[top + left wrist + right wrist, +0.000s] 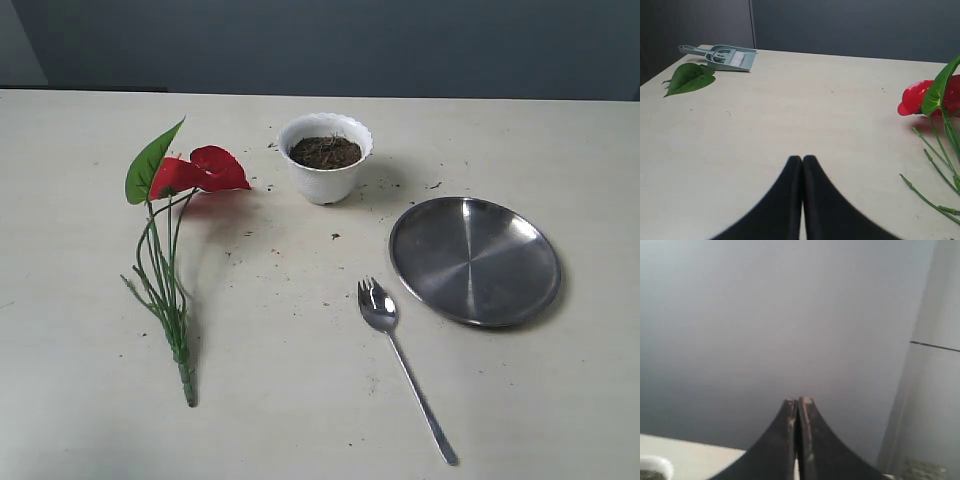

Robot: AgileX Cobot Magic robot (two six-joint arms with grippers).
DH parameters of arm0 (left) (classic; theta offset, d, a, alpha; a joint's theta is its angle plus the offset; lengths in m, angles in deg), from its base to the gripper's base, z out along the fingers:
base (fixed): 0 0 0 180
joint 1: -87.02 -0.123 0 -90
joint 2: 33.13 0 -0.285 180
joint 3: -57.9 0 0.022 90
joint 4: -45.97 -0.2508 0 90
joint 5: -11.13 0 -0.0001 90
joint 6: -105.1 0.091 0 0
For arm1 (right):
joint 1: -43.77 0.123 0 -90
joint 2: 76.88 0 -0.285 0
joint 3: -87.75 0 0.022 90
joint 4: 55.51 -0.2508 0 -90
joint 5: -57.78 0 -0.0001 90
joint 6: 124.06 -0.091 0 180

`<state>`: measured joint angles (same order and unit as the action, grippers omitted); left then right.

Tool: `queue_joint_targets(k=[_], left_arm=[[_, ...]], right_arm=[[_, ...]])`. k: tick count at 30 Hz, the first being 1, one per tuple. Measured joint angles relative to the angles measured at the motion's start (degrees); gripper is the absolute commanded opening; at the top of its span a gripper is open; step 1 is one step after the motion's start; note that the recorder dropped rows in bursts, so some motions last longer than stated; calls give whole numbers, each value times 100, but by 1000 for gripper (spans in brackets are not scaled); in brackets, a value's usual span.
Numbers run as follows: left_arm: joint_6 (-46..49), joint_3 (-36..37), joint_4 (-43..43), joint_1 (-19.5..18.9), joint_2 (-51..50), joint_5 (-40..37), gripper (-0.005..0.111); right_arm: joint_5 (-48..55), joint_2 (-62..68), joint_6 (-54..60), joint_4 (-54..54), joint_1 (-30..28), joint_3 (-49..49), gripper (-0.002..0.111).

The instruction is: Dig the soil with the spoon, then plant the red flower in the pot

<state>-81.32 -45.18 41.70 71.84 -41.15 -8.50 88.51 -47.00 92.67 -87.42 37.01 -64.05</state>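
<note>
The exterior view gives the whole scene on the pale worktop [80, 350]. The pot [325, 185] stands upright toward the far side, and the soil [325, 152] lies inside it, dark and crumbly, a little under the wavy rim. Some small crumbs are scattered on the worktop around the pot. The red flower [205, 170] lies flat to the left of the pot and apart from it, with the blooms toward the pot and the stems toward the near edge. The spoon [408, 372] lies on the near side, its tined tip pointing to the far side. It is close to a round steel plate [475, 262] on the right but does not touch it.

The grippers appear only in the wrist views. The left gripper [802, 159] is closed, its two black fingers pressed together with nothing between them, over bare worktop. This view alone also shows a grey-green dustpan [727, 56] with a brush in it and a loose green leaf [689, 78] at a far corner of the worktop. The right gripper [798, 401] is closed and empty too, with pale dust on its tips. It faces a grey wall, and only a bit of the pot's rim enters at the picture's edge.
</note>
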Motion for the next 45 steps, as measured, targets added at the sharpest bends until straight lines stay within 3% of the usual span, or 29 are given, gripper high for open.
queue_joint_targets(k=[5, 17, 31, 45], left_arm=[[0, 0, 0, 0, 0, 0, 0], [0, 0, 0, 0, 0, 0, 0], [0, 0, 0, 0, 0, 0, 0], [0, 0, 0, 0, 0, 0, 0]], right_arm=[[880, 1563, 799, -872, 67, -809, -1], [2037, 3574, 936, -799, 1602, -1275, -1], [2031, 4966, -978, 1336, 3227, -1275, -1], [2512, 6685, -2466, 2031, 4290, -1279, -1]])
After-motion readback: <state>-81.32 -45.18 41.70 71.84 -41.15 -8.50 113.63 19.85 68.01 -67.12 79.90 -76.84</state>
